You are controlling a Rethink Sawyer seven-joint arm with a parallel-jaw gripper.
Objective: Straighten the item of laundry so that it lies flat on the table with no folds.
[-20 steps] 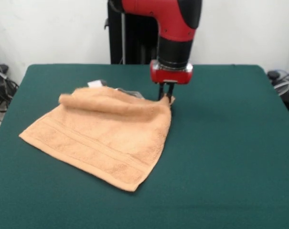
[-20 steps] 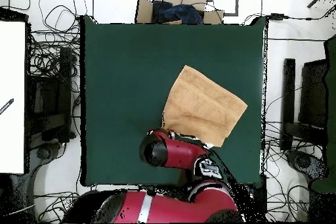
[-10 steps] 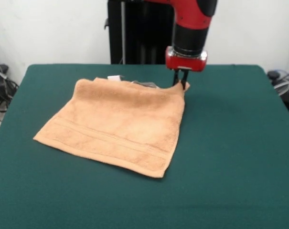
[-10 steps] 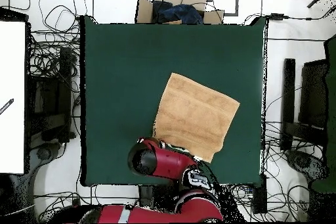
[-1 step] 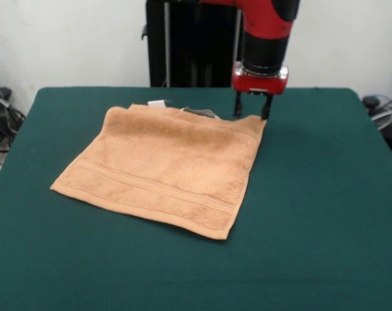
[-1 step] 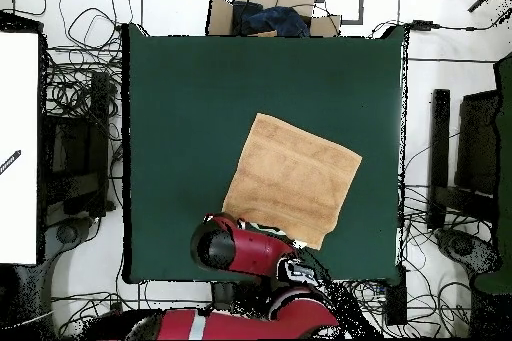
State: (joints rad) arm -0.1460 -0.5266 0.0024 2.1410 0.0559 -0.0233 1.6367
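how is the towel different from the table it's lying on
The towel is orange-tan and looped terry with woven bands; the table is a smooth dark green. The towel is small and covers only part of the far larger table. The towel lies turned at an angle to the table's edges. Both are four-sided, but only the table is flat.

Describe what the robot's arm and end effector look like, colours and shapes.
The arm is a thick rounded tube, glossy red with a black band near the wrist. Below sits a red block-shaped wrist housing. The end effector has two thin black fingers.
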